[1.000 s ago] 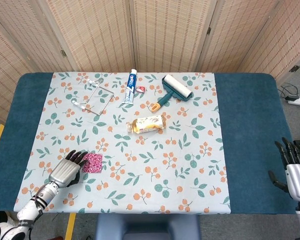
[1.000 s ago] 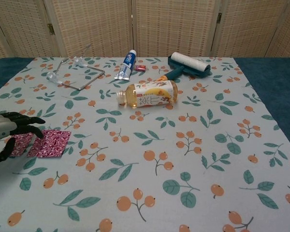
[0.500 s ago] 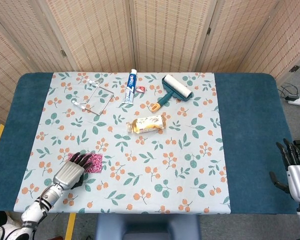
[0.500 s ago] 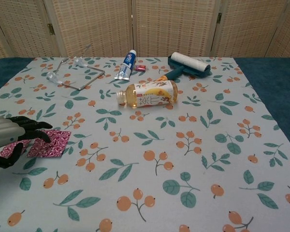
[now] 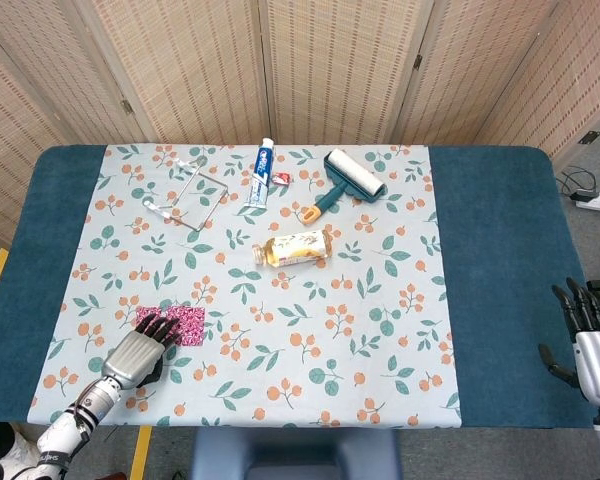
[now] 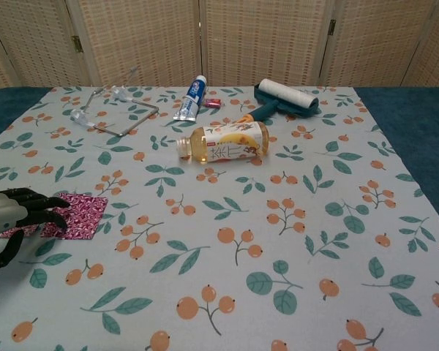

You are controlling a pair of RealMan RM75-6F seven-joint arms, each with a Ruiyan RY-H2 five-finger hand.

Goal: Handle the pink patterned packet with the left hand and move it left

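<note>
The pink patterned packet point(image 5: 178, 320) looked thin, light and floppy, lying flat on the counter point(image 5: 480, 250) just ahead of your left hand point(image 5: 140, 350), so I judged you would do better to press down on its near half and drag it than to try pinching an edge off the cloth. Your left hand held nothing; its fingers point(image 6: 40, 208) were spread and curled downward over the packet's near edge, though whether they actually touched it I could not tell. Compared with a second earlier, your hand had drawn back toward you and the packet had stayed where it was, with more of its far side showing beyond your fingertips.
</note>
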